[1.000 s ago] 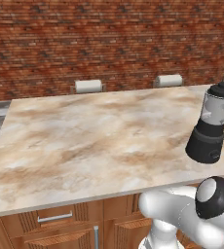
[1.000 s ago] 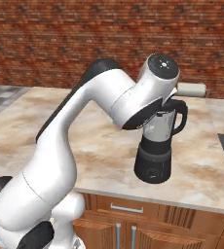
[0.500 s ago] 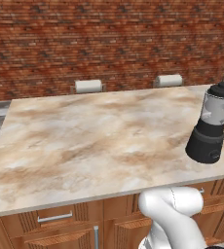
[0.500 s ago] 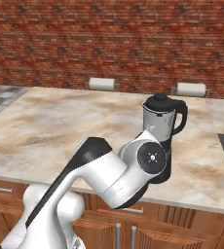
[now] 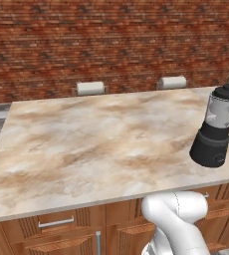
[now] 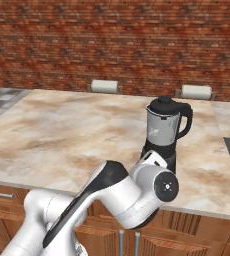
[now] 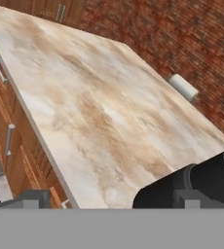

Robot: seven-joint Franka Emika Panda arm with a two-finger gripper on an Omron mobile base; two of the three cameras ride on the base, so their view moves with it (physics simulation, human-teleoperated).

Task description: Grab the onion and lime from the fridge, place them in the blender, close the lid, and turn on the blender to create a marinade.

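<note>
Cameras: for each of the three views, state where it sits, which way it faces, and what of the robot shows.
Left base view: behind the arm's left, looking forward and down over the counter; white arm link at lower right.
Right base view: behind its right; the arm folds low before the blender.
Hand view: on the hand, tilted along the counter; blender base at lower right.
All three share the counter and blender, lid on.
</note>
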